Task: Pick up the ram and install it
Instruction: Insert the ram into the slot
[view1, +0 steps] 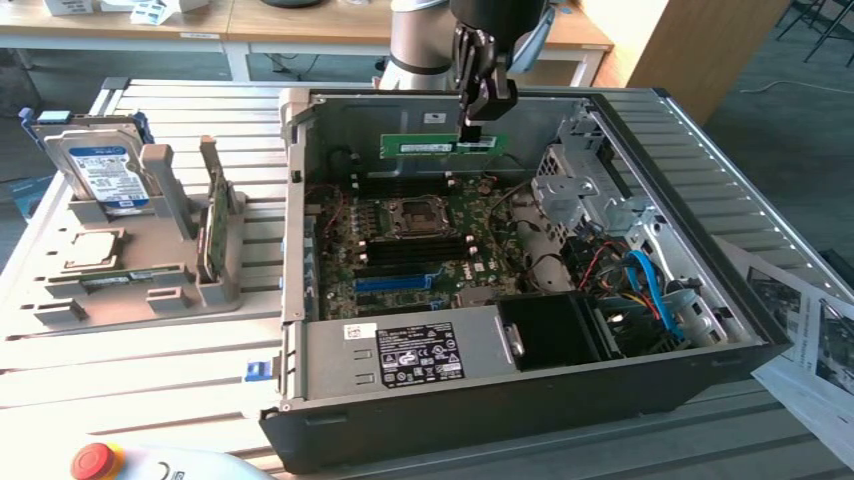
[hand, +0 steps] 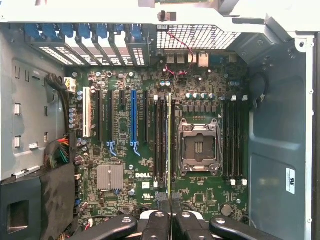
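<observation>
We see the arm (view1: 424, 35) cut off by the exterior view's top edge and the red button (view1: 96, 460) by its bottom edge. Print on the ram (view1: 438, 146) is too small to read. In the wrist view the gripper (hand: 170, 210) hides what seems the ram's near end.

The arm (view1: 422, 40) comes in at the top of the exterior view, and its dark wrist section points straight down. Below it the gripper (view1: 471, 132) hangs upright, with its two black fingers (hand: 161, 222) drawn close together. They are clamped on the upper edge of the ram (view1: 438, 145), holding it level and on edge.
</observation>
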